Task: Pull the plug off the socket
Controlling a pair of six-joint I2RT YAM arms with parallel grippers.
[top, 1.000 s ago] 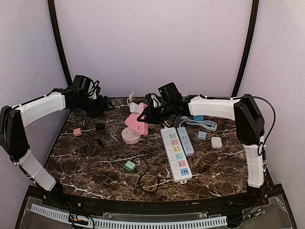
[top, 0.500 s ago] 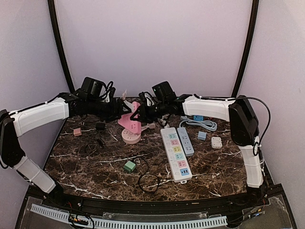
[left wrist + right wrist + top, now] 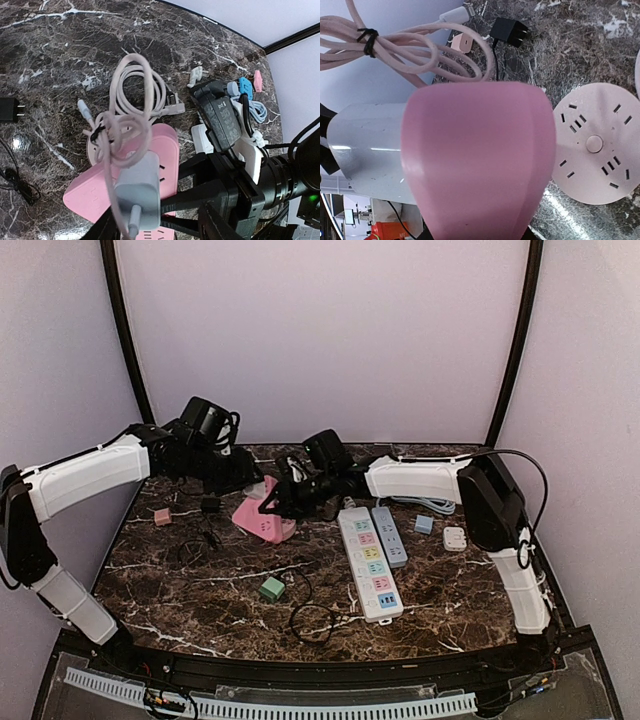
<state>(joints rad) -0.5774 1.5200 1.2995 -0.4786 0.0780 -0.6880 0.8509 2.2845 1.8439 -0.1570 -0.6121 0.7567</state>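
The pink socket (image 3: pixel 258 519) is tilted over the table's back middle, and the end of it fills the right wrist view (image 3: pixel 477 165). My right gripper (image 3: pixel 298 502) is shut on its right end. A white plug (image 3: pixel 138 185) sits in the socket's face (image 3: pixel 170 145), with its pale pink cable (image 3: pixel 132 95) coiled and tied above it. My left gripper (image 3: pixel 159 226) is open and straddles the plug from the left. One finger is close beside the plug and the other stands apart from it.
A round pale socket (image 3: pixel 595 145) lies under the pink one. A white power strip (image 3: pixel 368 562) and a grey-blue strip (image 3: pixel 389 535) lie to the right. A green cube (image 3: pixel 271 588), a black cable loop (image 3: pixel 312 622), a black adapter (image 3: pixel 211 505) and a pink cube (image 3: pixel 161 516) are scattered around.
My left arm has swung right to the plug while its jaws narrowed. The right gripper has carried the pink socket left and lower, toward the left gripper.
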